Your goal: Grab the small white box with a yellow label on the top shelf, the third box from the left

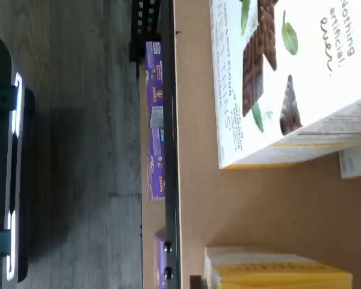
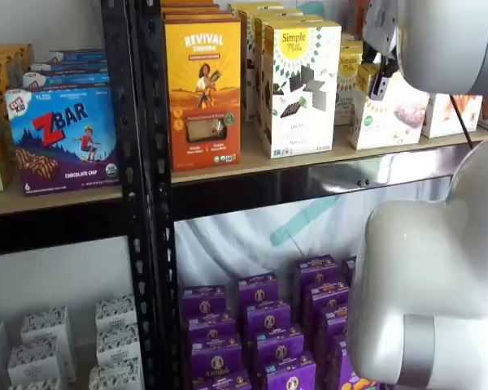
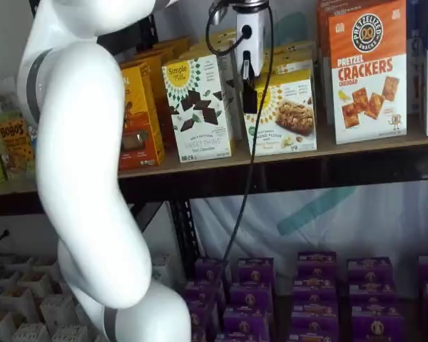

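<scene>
The small white box (image 3: 289, 114) stands on the top shelf (image 3: 357, 149), cream with a round yellow label; it also shows in a shelf view (image 2: 388, 114). My gripper (image 3: 250, 96) hangs from above in front of the box's left edge. Only one black finger shows, side-on, so I cannot tell whether it is open. In a shelf view the gripper (image 2: 380, 81) is a dark shape under the white arm, at the box's upper left. The wrist view shows the tan shelf board (image 1: 198, 180) and a cream and yellow carton corner (image 1: 271, 271); no label shows on it.
The taller white box with chocolate squares (image 3: 200, 107) stands just left of the small box and fills much of the wrist view (image 1: 277, 78). The orange Revival box (image 2: 203, 81) is further left. A pretzel crackers box (image 3: 367, 71) stands right. Purple boxes (image 2: 260, 333) fill the lower shelf.
</scene>
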Controlling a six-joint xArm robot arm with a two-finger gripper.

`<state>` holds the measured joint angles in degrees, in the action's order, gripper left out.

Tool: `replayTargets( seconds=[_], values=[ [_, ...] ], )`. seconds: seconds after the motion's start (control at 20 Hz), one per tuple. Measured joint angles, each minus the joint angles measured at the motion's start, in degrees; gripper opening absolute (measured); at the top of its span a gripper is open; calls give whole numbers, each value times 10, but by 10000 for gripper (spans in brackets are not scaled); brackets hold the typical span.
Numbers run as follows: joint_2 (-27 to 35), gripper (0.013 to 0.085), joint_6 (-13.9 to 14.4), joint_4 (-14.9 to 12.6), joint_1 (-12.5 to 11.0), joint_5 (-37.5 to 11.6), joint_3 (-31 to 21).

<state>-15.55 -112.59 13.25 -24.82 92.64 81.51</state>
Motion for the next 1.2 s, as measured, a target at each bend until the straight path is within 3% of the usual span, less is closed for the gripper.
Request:
replayTargets(
  seconds=[0.15, 0.7, 1.2],
  values=[
    [-1, 370, 0, 0, 0, 0, 0],
    [-2, 370, -5, 2, -6, 9, 3],
    [-22, 370, -2, 4, -8, 52, -5]
  ],
)
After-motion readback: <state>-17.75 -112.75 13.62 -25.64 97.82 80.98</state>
